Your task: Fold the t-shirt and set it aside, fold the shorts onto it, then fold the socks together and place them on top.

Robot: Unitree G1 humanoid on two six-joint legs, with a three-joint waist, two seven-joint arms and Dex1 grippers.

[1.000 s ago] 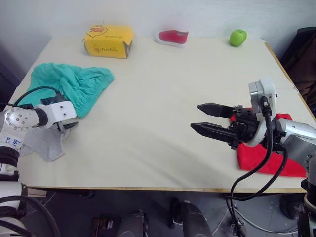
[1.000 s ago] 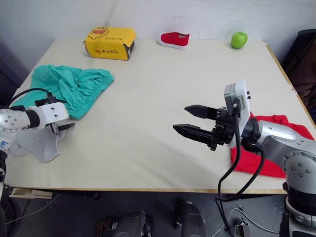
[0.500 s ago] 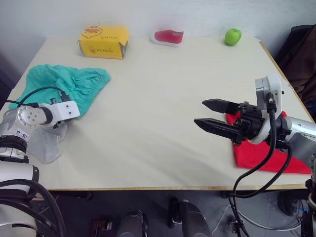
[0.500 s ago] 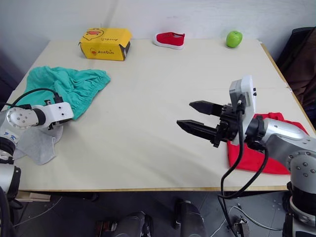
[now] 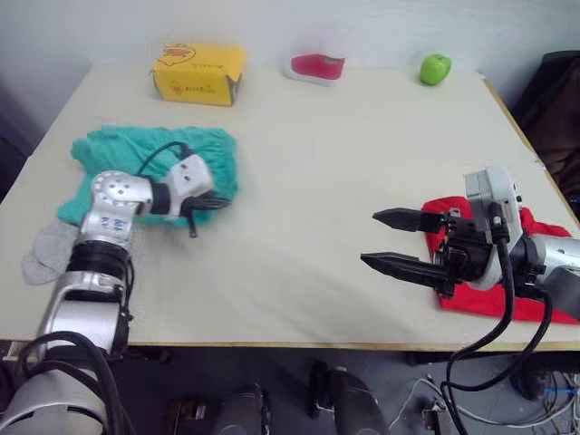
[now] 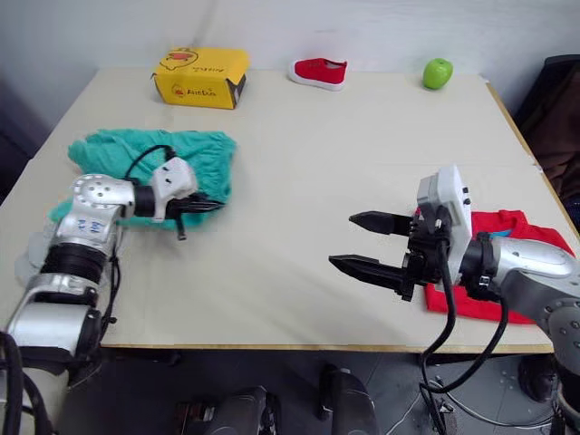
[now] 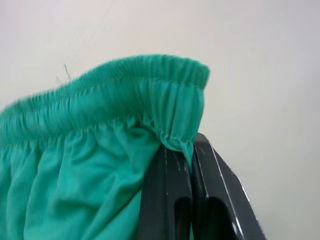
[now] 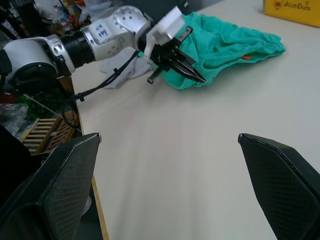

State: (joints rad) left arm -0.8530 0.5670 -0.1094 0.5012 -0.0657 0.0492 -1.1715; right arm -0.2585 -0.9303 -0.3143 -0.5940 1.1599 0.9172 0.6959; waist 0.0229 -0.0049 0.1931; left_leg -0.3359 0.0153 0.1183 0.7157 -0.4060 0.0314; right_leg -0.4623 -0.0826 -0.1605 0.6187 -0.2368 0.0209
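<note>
Left gripper (image 5: pixel 215 203) clamps the shorts' (image 5: pixel 136 163) waistband on the desk (image 5: pixel 308 181); right gripper (image 5: pixel 396 241) gapes beside the t-shirt (image 5: pixel 544 292).

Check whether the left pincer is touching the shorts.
Touching. The left wrist view shows the left pincer shut on the shorts' elastic waistband edge.

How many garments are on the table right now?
3, perhaps 4: the t-shirt folded by the table's right edge behind the right gripper, the shorts pinched by the left gripper, and the socks at the left edge, possibly overlapped.
</note>
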